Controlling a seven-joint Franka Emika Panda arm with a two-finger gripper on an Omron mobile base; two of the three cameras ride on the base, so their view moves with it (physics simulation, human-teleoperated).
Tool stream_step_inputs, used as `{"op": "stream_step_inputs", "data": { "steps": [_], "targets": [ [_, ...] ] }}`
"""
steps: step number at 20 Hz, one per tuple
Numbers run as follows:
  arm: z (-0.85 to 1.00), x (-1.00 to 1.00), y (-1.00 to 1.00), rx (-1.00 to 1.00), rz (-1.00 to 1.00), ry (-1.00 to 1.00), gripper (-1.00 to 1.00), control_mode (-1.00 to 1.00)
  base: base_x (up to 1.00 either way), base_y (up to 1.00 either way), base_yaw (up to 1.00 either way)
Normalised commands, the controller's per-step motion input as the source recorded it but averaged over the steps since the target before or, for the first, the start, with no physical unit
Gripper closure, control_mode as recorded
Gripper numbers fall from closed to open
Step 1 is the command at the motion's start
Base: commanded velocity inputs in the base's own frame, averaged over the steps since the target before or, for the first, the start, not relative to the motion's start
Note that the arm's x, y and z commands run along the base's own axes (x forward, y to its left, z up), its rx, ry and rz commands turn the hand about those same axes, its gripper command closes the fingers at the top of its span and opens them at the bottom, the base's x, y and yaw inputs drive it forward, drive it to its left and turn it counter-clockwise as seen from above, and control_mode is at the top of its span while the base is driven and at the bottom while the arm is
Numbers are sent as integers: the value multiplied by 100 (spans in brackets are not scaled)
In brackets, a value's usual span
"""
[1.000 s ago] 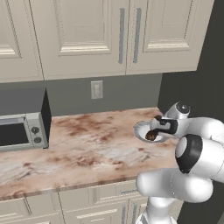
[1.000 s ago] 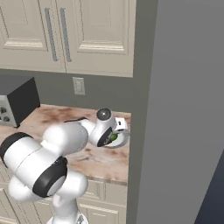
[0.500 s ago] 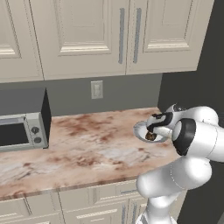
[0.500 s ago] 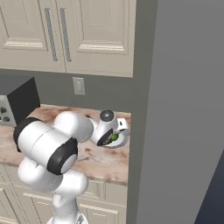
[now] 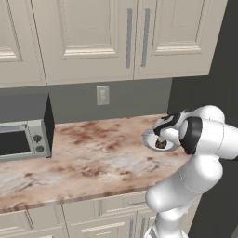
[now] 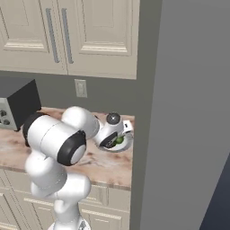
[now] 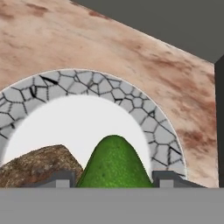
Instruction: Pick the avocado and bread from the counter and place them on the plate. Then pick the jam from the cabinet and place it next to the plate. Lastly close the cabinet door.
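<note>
beige stone counter [image 5: 93, 158] with reddish-brown marbling, running along a grey wall above cream drawers [image 5: 107, 218]. cream wall cabinet [image 5: 130, 37] overhead, its cabinet door [image 5: 179, 37] flush shut, grey bar handles [image 5: 129, 38] upright. wall outlet [image 5: 102, 95] on the grey backsplash below. microwave [image 5: 23, 128], dark-topped, at the counter's left end, well apart from the arm.

item: plate [image 7: 144, 118], round, white centre, grey cracked-stone rim; sits at the right end of the counter near the dark side wall [image 6: 188, 112].
item: avocado [image 7: 114, 162], green, pebbled skin; lies on the white of the plate, rising between the two dark finger tips [image 7: 168, 178] in the hand view.
item: bread [image 7: 37, 166], brown, lumpy; on the plate just beside the avocado, to its left in the hand view, apparently touching it, though the seam is hidden low in the picture.
item: gripper [image 5: 163, 135], low over the plate, pointed down at it; jaws drawn in on either side of the avocado and clamped on it, the fruit's base hidden.
item: white arm [image 6: 58, 139], folded low across the counter front, elbow forward in both base views.
</note>
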Motion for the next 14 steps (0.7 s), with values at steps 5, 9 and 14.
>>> {"op": "stream_step_inputs", "data": {
  "steps": [5,9,14],
  "targets": [
    [-16,9,0,-3,6,0,-100,-100,0,0,0],
    [-4,1,1,-1,4,0,-100,-100,0,0,0],
    [0,0,1,0,4,0,-100,-100,0,0,0]
  ]
}}
